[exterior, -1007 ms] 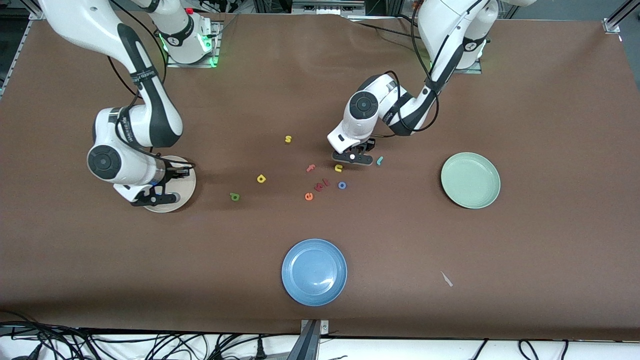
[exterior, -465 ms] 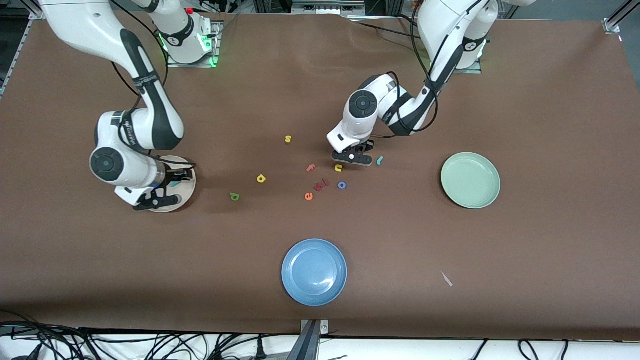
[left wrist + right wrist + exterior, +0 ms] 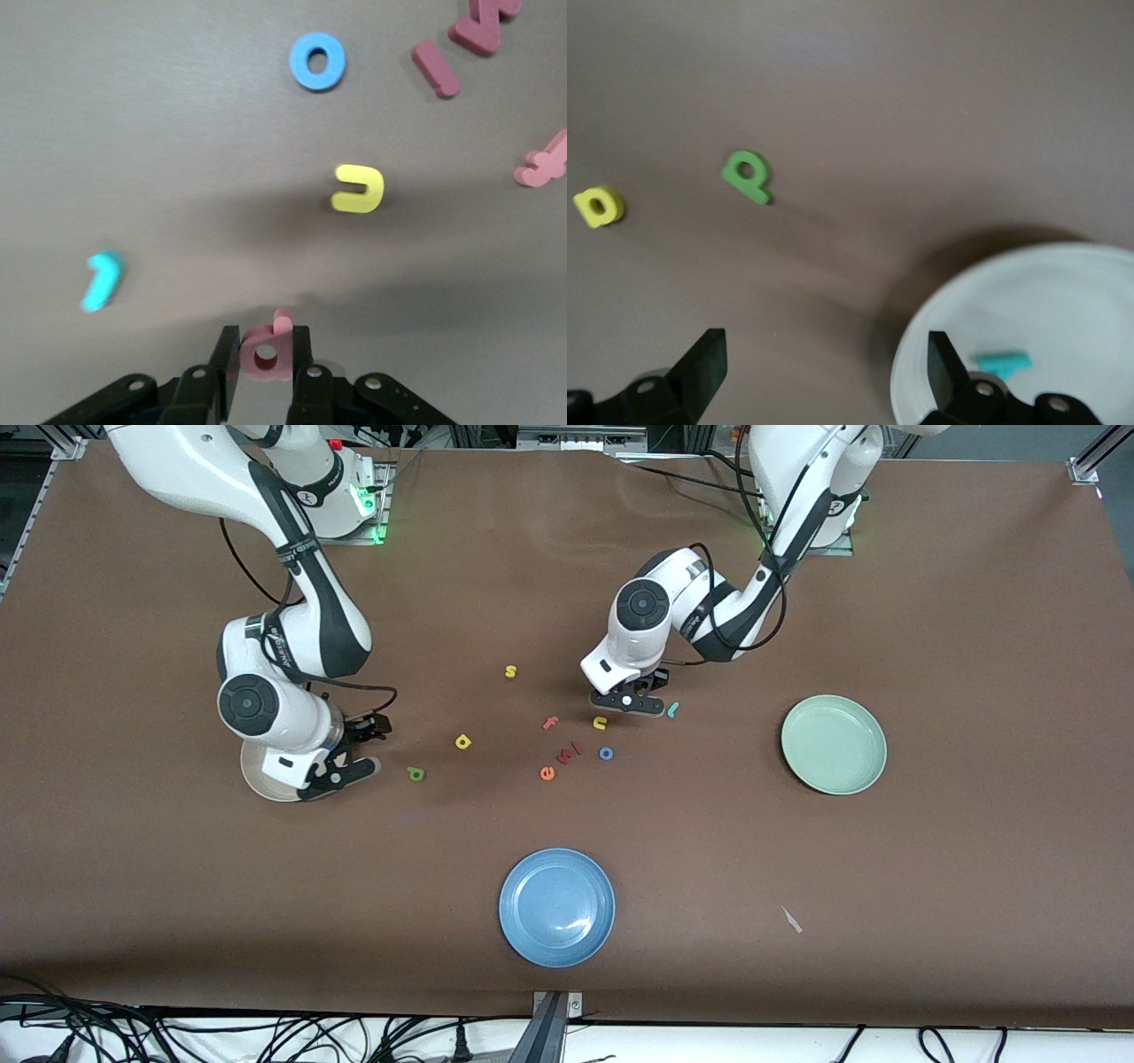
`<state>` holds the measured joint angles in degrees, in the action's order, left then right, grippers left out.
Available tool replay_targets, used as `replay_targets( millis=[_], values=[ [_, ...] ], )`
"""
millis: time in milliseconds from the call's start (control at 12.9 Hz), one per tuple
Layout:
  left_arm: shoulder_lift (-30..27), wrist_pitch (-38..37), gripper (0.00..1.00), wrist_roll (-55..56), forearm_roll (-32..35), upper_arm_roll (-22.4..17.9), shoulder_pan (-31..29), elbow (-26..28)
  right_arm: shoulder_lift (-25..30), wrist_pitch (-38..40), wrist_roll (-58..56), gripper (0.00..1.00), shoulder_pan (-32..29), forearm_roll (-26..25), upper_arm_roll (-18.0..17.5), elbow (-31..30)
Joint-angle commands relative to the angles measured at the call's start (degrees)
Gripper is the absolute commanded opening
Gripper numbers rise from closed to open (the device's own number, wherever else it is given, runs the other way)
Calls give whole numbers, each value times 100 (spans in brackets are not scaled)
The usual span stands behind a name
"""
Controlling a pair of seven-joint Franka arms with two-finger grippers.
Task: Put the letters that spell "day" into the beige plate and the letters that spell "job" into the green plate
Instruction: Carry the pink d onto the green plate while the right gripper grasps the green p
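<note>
My left gripper is shut on the dark pink "b", low over the table beside the yellow "u". The teal "j" and blue "o" lie close by. My right gripper hangs open and empty over the rim of the beige plate. The teal "y" lies in that plate. The green "d" and yellow "a" sit on the table between the two grippers. The green plate stands toward the left arm's end.
A blue plate sits nearest the front camera, mid-table. Other loose letters are a yellow "s", a pink "f", an orange "e" and two small pink pieces. A small pale scrap lies nearer the camera than the green plate.
My right gripper opened, left the teal "y" in the beige plate and moved off toward the green "d". My left gripper closed on the pink "b".
</note>
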<state>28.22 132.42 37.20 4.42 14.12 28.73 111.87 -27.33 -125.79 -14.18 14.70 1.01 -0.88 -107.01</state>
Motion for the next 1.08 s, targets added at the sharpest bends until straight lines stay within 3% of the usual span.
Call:
replay_targets(
  millis=[0, 232, 697, 1007],
  values=[
    [-465, -479, 9, 24, 191, -23, -130, 72, -317, -374, -979, 100, -3, -30, -17, 171],
    [-554, -744, 9, -115, 235, -32, -455, -68, -519, -911, -1438, 100, 138, -48, -44, 189],
    [-773, -1156, 9, -1572, 253, -23, -1404, -69, -826, -1579, -2052, 99, 376, -57, -88, 189],
    [-853, -1692, 9, -2627, 261, -32, -2019, -34, -932, -1747, -2318, 87, 384, -57, -88, 163]
  ],
)
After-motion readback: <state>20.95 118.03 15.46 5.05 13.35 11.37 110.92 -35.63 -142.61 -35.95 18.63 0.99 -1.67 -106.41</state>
